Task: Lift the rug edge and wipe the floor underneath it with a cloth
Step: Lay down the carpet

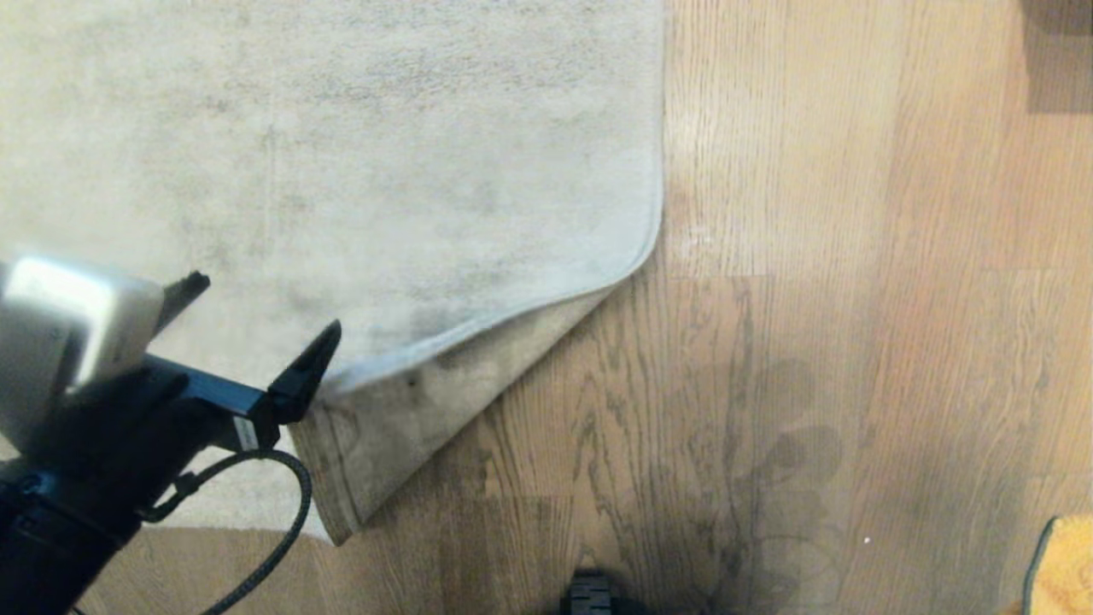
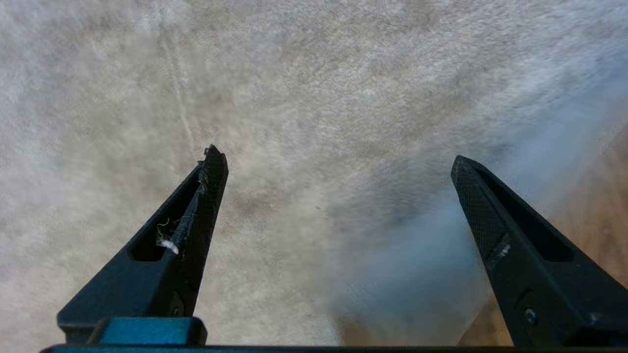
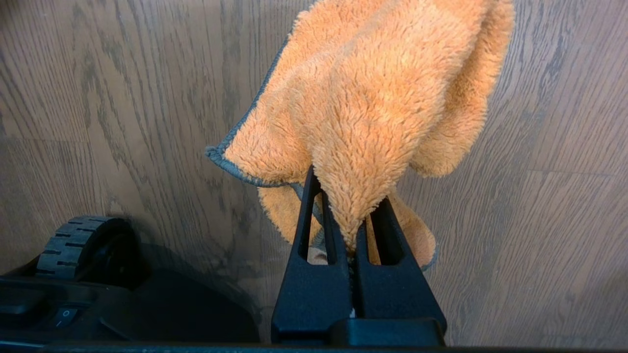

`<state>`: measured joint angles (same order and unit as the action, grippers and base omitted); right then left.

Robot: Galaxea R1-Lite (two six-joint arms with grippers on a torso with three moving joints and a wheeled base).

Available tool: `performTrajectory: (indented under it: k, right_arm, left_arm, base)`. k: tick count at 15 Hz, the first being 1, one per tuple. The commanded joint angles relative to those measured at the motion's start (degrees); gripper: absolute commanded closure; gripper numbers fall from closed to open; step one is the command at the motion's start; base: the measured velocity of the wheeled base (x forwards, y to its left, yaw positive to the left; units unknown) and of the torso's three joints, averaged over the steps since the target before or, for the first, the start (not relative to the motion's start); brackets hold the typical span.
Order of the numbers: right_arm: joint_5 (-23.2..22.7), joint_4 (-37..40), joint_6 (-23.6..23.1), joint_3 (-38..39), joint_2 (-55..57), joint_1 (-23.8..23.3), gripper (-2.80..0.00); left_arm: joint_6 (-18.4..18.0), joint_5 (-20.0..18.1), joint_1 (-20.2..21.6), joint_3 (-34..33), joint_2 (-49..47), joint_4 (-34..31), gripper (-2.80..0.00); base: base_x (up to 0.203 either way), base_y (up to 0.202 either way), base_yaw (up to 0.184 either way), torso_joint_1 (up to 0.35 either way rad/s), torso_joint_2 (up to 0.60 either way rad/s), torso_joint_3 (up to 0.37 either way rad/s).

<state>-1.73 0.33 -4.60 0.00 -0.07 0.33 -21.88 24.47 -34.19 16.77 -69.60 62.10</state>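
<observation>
Left hand [image 1: 256, 329] hovers spread wide beside the rug corner [image 1: 410, 410], which lies folded, backing up, apparently unheld. Right hand [image 3: 351, 235] pinches the cloth [image 3: 373, 98] above floor [image 1: 811, 256]. I'd grab deep, then lift slowly.

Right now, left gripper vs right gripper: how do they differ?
The left gripper is open, with its fingers spread wide; the right gripper is shut. The left holds nothing, while the right is clamped on the cloth. The left hangs over the rug edge, where the corner is folded back showing its backing; the right sits over bare floor beside the robot's base. Both have black tapered fingers.
</observation>
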Motion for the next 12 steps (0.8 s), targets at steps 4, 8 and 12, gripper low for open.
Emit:
performTrajectory:
  k: [4,8,12]
  right_arm:
    - [0.0,0.0,-0.1,0.0,0.1,0.0,0.0]
    - [0.0,0.0,-0.1,0.0,0.1,0.0,0.0]
    - [0.0,0.0,-0.1,0.0,0.1,0.0,0.0]
  left_arm:
    - [3.4,0.1,-0.3,-0.2,1.1,0.4,-2.8]
    - [4.2,0.1,-2.2,-3.1,1.2,0.4,-2.8]
    - [5.2,0.2,-4.6,-5.4,1.0,0.0,-2.8]
  base:
    - [0.0,0.0,0.0,0.0,0.0,0.0]
    - [0.0,0.0,0.0,0.0,0.0,0.0]
    - [0.0,0.0,0.0,0.0,0.0,0.0]
